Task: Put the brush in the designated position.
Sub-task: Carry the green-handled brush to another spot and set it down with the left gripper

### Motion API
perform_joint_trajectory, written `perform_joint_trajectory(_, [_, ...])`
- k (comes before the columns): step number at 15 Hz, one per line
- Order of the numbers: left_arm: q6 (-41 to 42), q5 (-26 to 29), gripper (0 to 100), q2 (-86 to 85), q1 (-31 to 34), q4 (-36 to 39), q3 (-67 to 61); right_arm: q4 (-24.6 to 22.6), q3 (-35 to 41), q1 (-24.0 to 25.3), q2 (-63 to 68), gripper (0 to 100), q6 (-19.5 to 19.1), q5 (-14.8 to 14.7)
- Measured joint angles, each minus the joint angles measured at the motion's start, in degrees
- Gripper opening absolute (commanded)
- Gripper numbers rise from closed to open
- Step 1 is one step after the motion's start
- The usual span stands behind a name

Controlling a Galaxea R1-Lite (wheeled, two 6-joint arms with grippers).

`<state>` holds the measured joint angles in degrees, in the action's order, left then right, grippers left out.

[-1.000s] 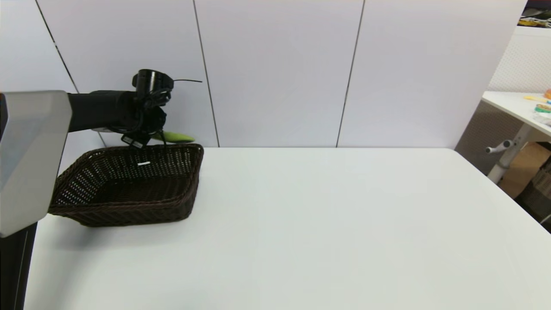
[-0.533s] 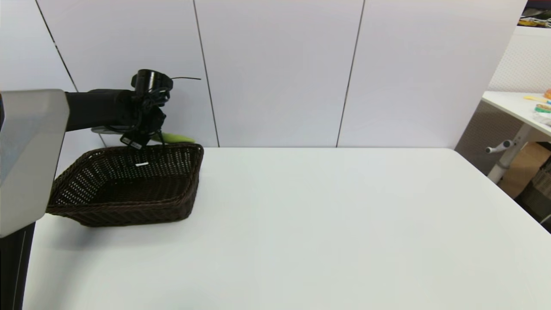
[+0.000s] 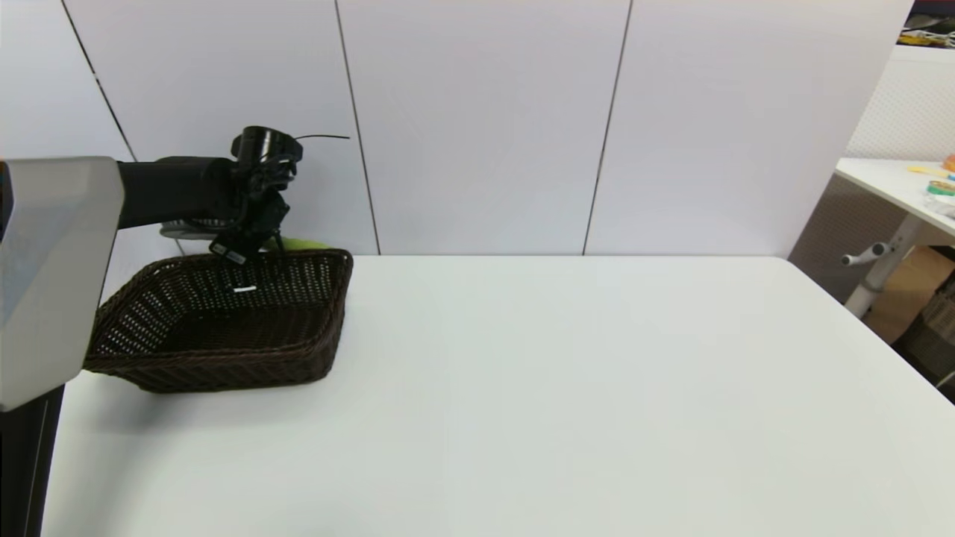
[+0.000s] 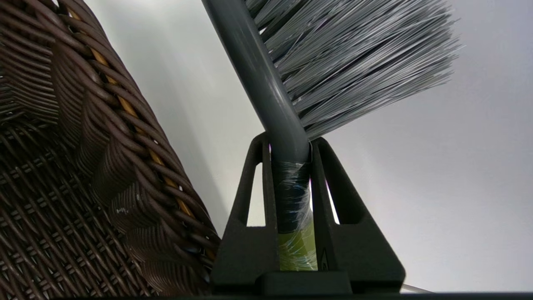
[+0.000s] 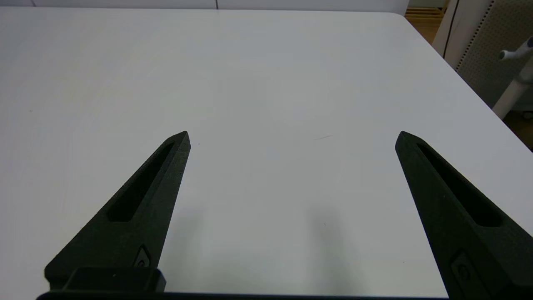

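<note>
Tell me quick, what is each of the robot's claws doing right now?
Left gripper: closed on the grey-bristled, olive-green-handled hand brush, beside the dark brown wicker basket.
Right gripper: open, holding nothing, above the white table.

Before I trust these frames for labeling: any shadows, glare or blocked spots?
Head view: soft shadow under the basket; the left arm hides most of the brush. Left wrist view: glare on the wrap around the brush handle, between the left gripper fingers. Right wrist view: faint shadows beneath the open right gripper.

A dark brown woven wicker basket [image 3: 224, 328] sits at the far left of the wide white bench [image 3: 559, 388].
</note>
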<state>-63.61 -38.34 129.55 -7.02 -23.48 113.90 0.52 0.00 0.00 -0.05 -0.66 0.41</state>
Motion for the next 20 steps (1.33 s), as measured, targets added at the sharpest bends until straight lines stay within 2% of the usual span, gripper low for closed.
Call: perform_joint_trajectory(20, [0.02, 0.69, 0, 1.32, -0.06, 0.44, 0.1, 0.0, 0.0, 0.0, 0.0, 100, -0.02, -0.01])
